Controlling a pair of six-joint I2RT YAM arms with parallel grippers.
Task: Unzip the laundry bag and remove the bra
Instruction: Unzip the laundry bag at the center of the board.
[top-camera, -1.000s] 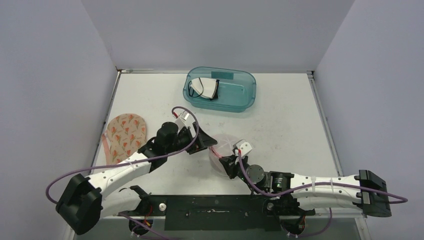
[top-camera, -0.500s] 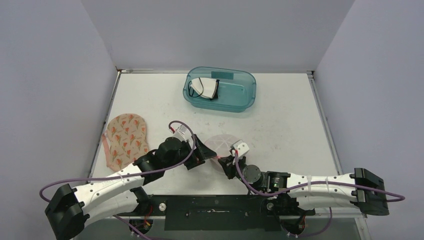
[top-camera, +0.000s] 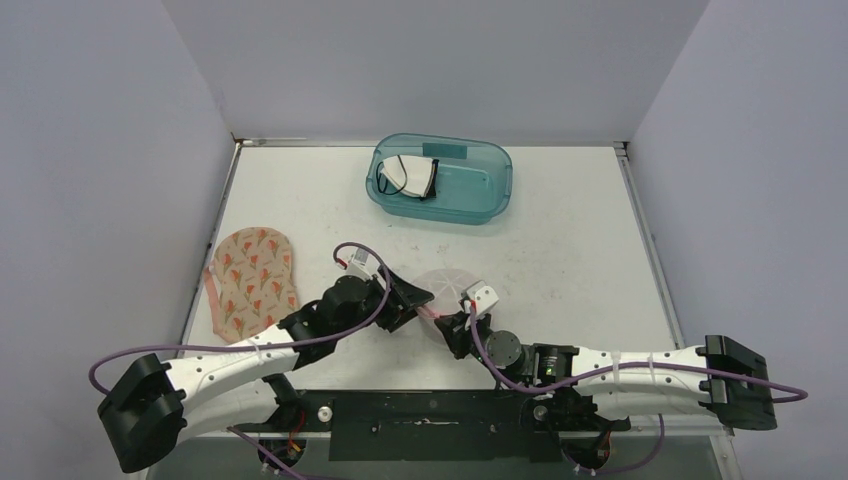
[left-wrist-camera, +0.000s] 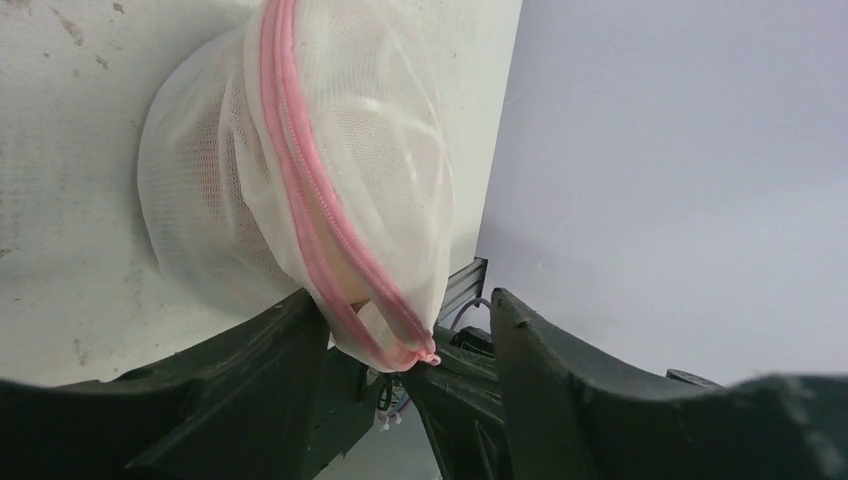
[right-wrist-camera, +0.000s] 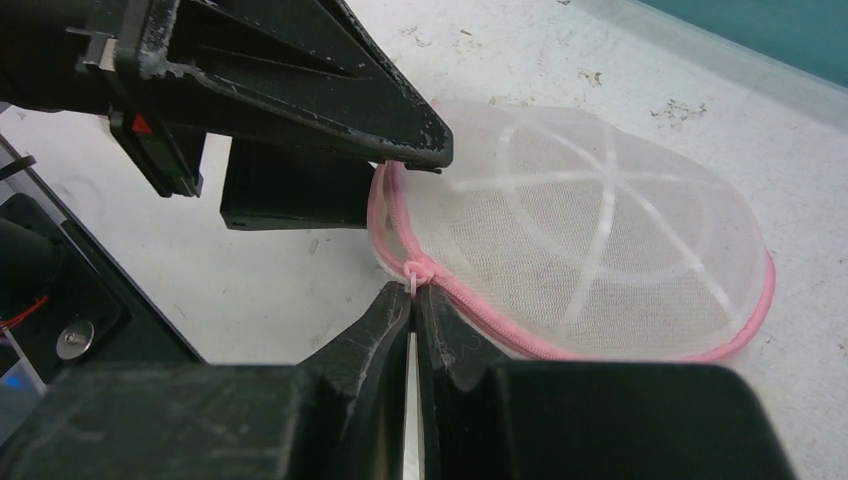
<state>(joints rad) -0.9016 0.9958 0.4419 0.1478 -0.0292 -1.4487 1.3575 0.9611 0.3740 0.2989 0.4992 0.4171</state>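
Note:
The laundry bag is a white mesh dome with a pink zipper, lying on the table between the two arms. It also shows in the left wrist view and the right wrist view. My right gripper is shut on the pale zipper pull at the bag's near-left edge; in the top view it sits just below the bag. My left gripper is open, its jaws straddling the bag's zipper end; in the top view it touches the bag's left side. No bra shows through the mesh.
A teal bin at the back holds a white garment with black trim. A floral fabric piece lies at the table's left edge. A black base plate runs along the near edge.
My left arm has lowered and swung toward the near edge, bringing its open gripper against the bag's left end. The right gripper has barely moved, still on the zipper pull.

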